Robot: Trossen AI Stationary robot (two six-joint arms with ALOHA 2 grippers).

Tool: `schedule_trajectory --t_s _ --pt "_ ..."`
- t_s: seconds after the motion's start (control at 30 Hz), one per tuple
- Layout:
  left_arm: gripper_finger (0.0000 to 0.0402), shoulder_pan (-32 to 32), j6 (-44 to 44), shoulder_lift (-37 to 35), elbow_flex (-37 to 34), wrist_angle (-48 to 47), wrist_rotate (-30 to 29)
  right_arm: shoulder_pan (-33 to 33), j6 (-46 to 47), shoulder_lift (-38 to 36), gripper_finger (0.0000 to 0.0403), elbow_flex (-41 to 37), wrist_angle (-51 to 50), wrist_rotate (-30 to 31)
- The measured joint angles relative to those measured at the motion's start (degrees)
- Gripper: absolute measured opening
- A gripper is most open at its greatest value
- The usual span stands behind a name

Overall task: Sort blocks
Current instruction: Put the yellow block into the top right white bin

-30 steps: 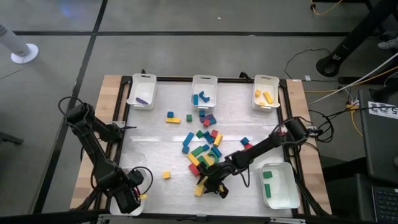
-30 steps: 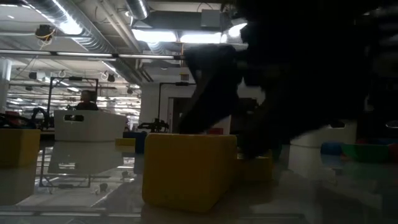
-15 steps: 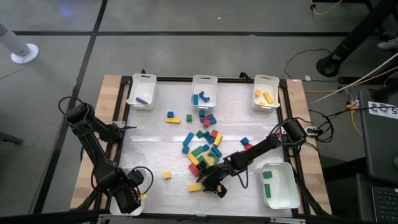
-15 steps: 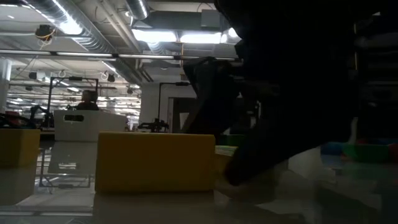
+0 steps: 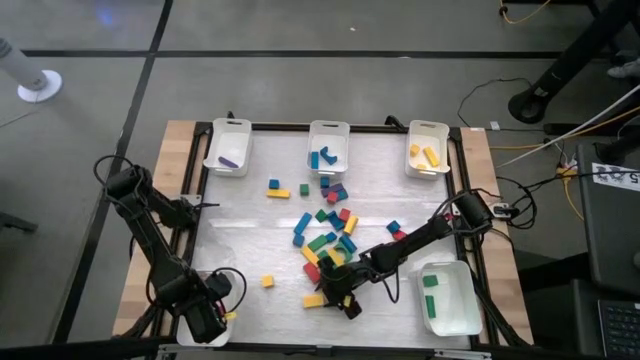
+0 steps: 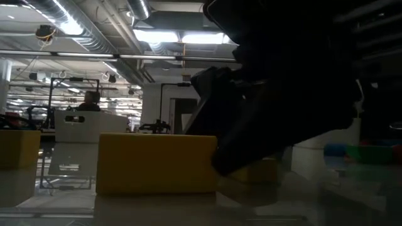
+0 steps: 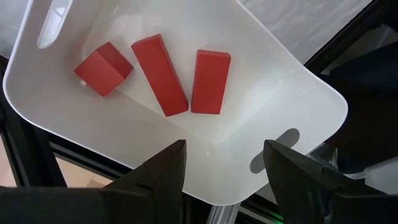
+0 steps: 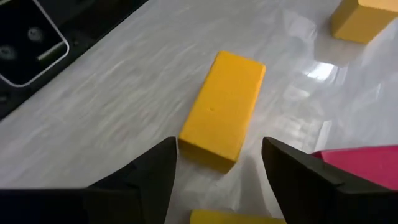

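A yellow bar block (image 8: 222, 121) lies flat on the table near its front edge (image 5: 313, 300); in the low view its long side (image 6: 157, 164) shows. My right gripper (image 8: 217, 186) is open and slants down at it from the right (image 5: 345, 300), its fingers on either side of the bar's near end. The pile of blocks (image 5: 326, 235) lies mid-table. My left gripper (image 7: 224, 168) hangs open over the near-left white tray (image 7: 292, 93), which holds three red blocks (image 7: 160, 74). My right gripper's open fingers (image 8: 140, 180) flank the yellow bar's near end (image 8: 208, 152), slanting down from the table's right, along the bar. The bar lies flat on the table. Whether a fingertip touches its corner I cannot tell.
White trays stand along the far edge: one with a purple block (image 5: 228, 148), one with blue blocks (image 5: 328, 147), one with yellow blocks (image 5: 428, 150). A near-right tray (image 5: 455, 315) holds green blocks. A red block (image 8: 364, 163) and loose yellow blocks (image 5: 267, 281) lie close by.
The yellow bar has turned about and slid a little toward the table's left; it now lies level with its long side toward the front edge. My right gripper has rolled about its own line while staying at the bar's right end. My left arm kept still.
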Motion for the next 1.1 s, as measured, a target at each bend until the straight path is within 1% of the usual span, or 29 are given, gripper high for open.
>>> schedule_trajectory --t_s 0.1,0.23,0.33,0.6,0.8,0.87,0.93,1.0,1.1 --pt "0.0203 0.00 0.00 0.00 0.00 0.00 -0.24 0.00 1.91 0.00 0.0236 0.00 0.51 0.19" --pt "0.0203 0.02 -0.02 0.00 0.00 0.00 -0.70 0.00 2.91 -0.02 0.0236 0.00 0.52 3.29" --pt "0.0203 0.02 -0.02 0.00 0.00 0.00 -0.69 0.00 2.94 -0.02 0.0236 0.00 0.52 4.49" --pt "0.0203 0.00 -0.02 0.00 0.00 0.00 -0.68 0.00 2.94 -0.02 0.0236 0.00 1.26 3.91" --pt "0.0203 0.02 -0.02 -0.02 0.00 0.04 -0.68 0.00 2.97 2.38 0.0236 0.00 6.34 2.36" --pt "0.0203 0.00 -0.01 -0.04 0.00 0.01 -0.70 0.00 2.97 2.78 0.0236 -0.02 6.20 2.70" --pt "0.0203 0.01 0.00 -0.04 0.00 -0.02 -1.16 0.00 2.97 2.73 0.0236 0.01 6.32 4.43" --pt "0.0203 0.02 0.00 -0.04 0.00 -0.02 -1.87 0.00 2.97 2.73 0.0232 0.02 6.29 5.79" --pt "0.0203 0.00 0.65 -0.04 0.00 -0.07 -3.40 0.00 2.97 2.73 0.0208 0.02 6.49 5.95"
